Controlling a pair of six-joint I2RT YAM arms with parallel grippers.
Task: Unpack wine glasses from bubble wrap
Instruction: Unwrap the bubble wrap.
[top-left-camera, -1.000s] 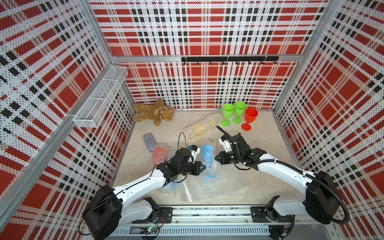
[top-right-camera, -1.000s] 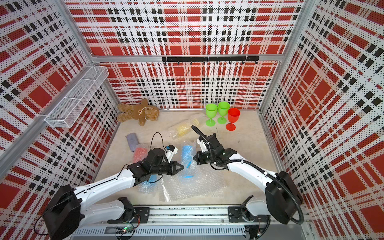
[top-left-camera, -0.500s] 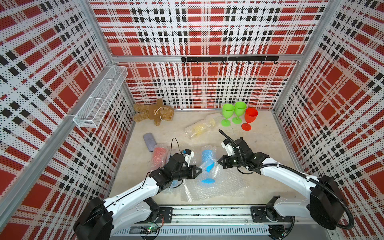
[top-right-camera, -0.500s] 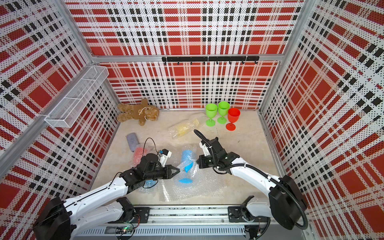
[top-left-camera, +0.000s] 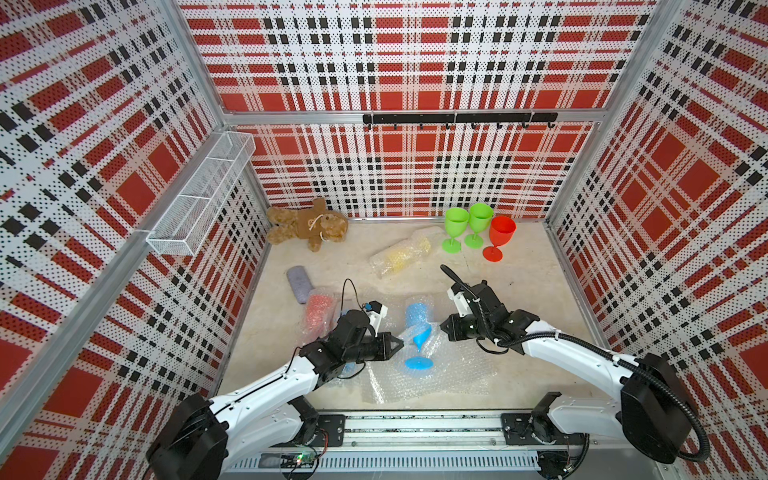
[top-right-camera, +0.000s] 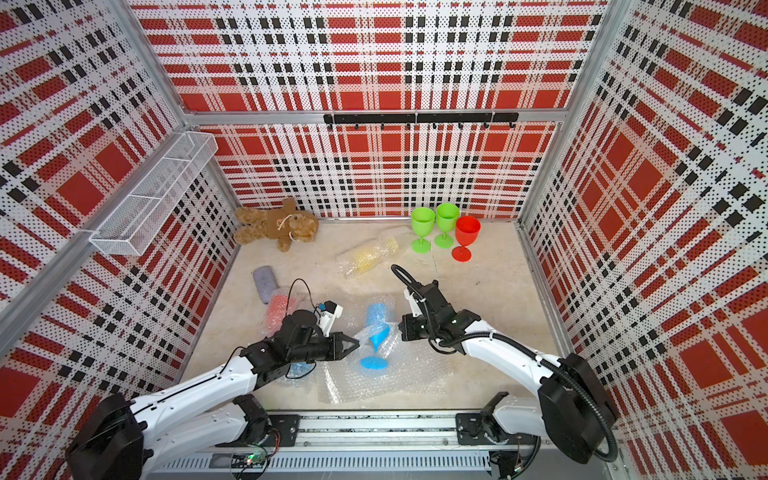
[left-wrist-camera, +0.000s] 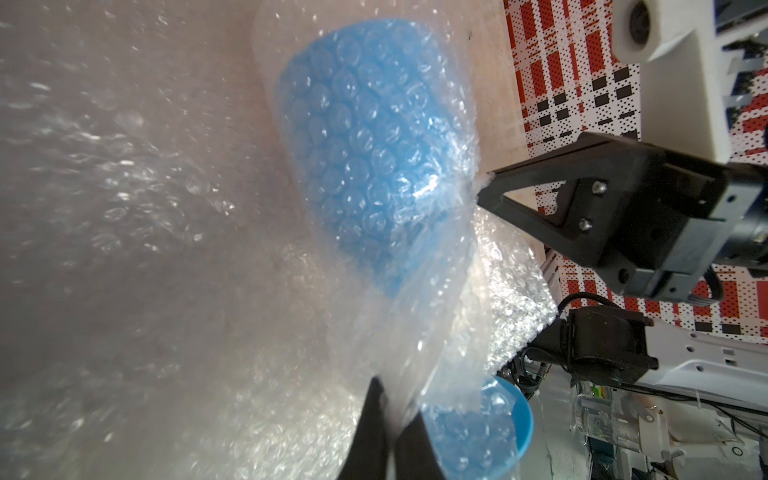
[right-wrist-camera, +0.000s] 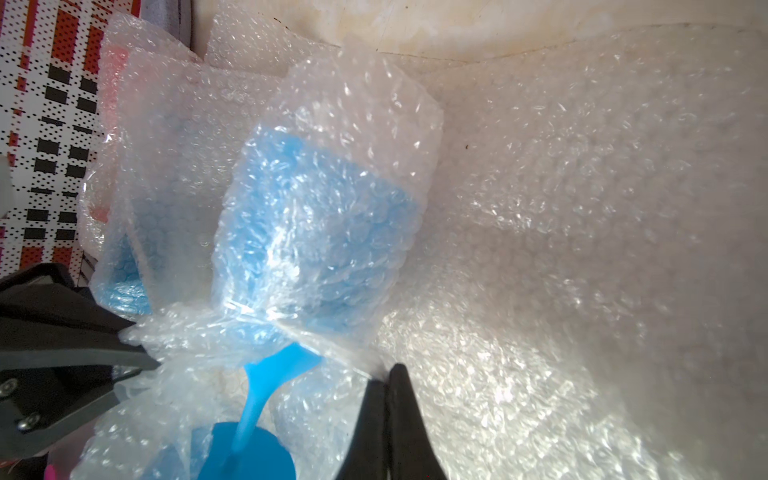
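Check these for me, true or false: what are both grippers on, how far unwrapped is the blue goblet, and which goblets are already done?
1. The left gripper and the right gripper are both shut on the bubble wrap around the blue goblet. True.
2. The blue goblet is still fully covered. False: its stem and foot show bare; only the bowl is wrapped.
3. Two green goblets and a red goblet stand upright and unwrapped at the back. True.
4. The yellow goblet stands unwrapped beside them. False: it lies on its side, still wrapped.
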